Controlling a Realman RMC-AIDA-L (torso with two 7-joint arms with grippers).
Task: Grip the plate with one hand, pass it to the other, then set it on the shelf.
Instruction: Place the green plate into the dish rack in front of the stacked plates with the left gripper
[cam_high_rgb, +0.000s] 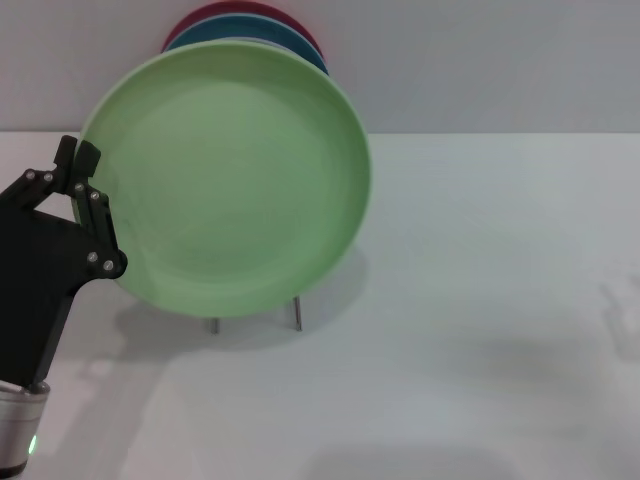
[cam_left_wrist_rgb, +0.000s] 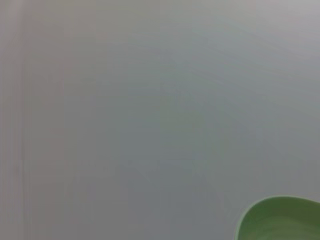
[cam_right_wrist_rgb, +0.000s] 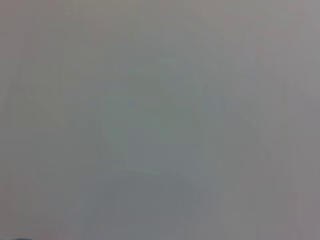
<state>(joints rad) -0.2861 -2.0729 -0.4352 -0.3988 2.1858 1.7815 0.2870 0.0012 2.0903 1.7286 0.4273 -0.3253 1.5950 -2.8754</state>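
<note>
Table white, wide. Plate on edge, face toward cam, tilted back, held in front of rack; only 2 wire legs show. Blue plate & red plate behind, mostly hidden. Left gripper at plate's left rim; jaws: closed on it. Right arm out of view.

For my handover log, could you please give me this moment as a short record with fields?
Plate: round pale green plate, held upright by the left hand
Rack: thin silver wire rack, only its legs visible
Behind: blue plate, red plate
Left hand: at the green plate's left rim
Right hand: out of view
Surface: white table
</note>
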